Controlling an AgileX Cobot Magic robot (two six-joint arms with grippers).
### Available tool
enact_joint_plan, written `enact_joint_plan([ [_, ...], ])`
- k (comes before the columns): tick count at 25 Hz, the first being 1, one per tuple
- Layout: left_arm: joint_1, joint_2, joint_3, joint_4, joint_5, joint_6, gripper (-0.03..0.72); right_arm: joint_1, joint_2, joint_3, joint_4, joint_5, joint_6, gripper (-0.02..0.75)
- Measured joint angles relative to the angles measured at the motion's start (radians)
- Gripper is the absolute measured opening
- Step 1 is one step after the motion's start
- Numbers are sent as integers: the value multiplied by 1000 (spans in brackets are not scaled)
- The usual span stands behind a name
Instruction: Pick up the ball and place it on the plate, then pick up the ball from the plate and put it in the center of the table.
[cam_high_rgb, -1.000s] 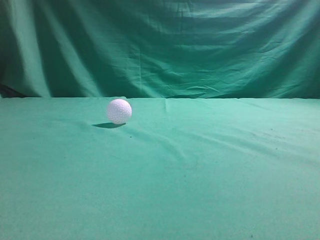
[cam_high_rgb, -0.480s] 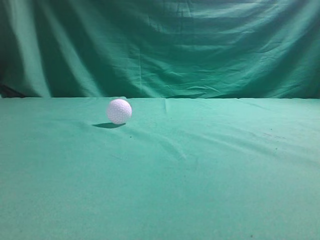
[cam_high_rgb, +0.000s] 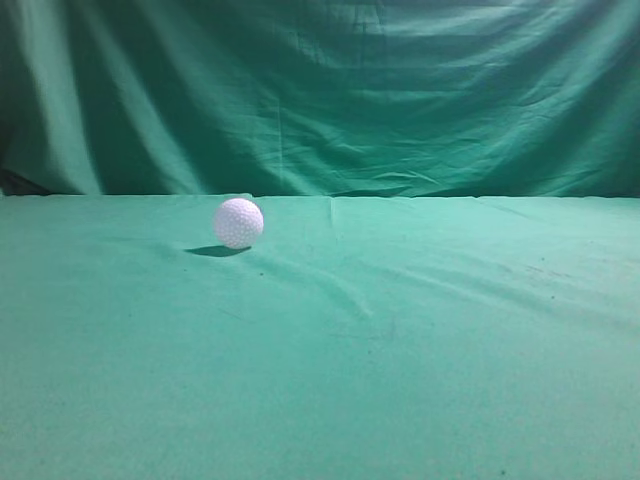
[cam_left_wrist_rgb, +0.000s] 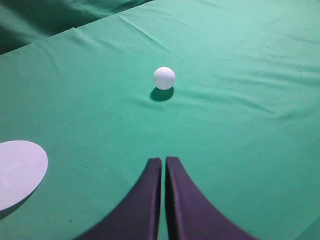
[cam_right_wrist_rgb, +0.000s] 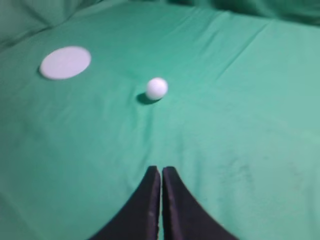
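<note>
Green cloth fills everything I can see: a slightly wrinkled sheet covers the table (cam_high_rgb: 420, 380), and behind it a heavily folded green curtain (cam_high_rgb: 400, 90) hangs down to the table's far edge.

From my exterior camera, which looks down across the tabletop from above object height, the ball (cam_high_rgb: 238, 222) sits on the cloth toward the far side, left of the middle. It is white and dimpled, and its small dark shadow falls on the cloth to its lower left. Neither arm appears in this view.

On my left wrist camera, the left gripper (cam_left_wrist_rgb: 164, 162) shows at the bottom of the frame as two dark curved fingers pressed together, with only a thin line between their tips. They hold nothing. The ball (cam_left_wrist_rgb: 164, 78) rests on the cloth well ahead of the tips, almost straight in line with them. A flat white plate (cam_left_wrist_rgb: 17, 172) lies at the left edge, partly cut off, well apart from the ball.

On my right wrist camera, slightly blurred, the right gripper (cam_right_wrist_rgb: 161, 171) looks much the same: two dark fingers closed against each other and holding nothing. The ball (cam_right_wrist_rgb: 157, 88) lies ahead of the tips, close to their line. The plate (cam_right_wrist_rgb: 65, 62) appears whole here, farther off to the upper left, with bare cloth between it and the ball.
</note>
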Motion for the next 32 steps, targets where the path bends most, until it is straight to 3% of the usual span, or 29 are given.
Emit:
enact_joint_plan([
  [9,0,0,0,0,0,0,0,-383,-206,249,-27,-160,0,0],
  [13,0,0,0,0,0,0,0,-496,-319,342,-27,-188,0,0],
  [22,0,0,0,0,0,0,0,-544,-417,352,-59,-41,0,0],
  [32,0,0,0,0,0,0,0,-544,-417,352,-61,-23,0,0],
])
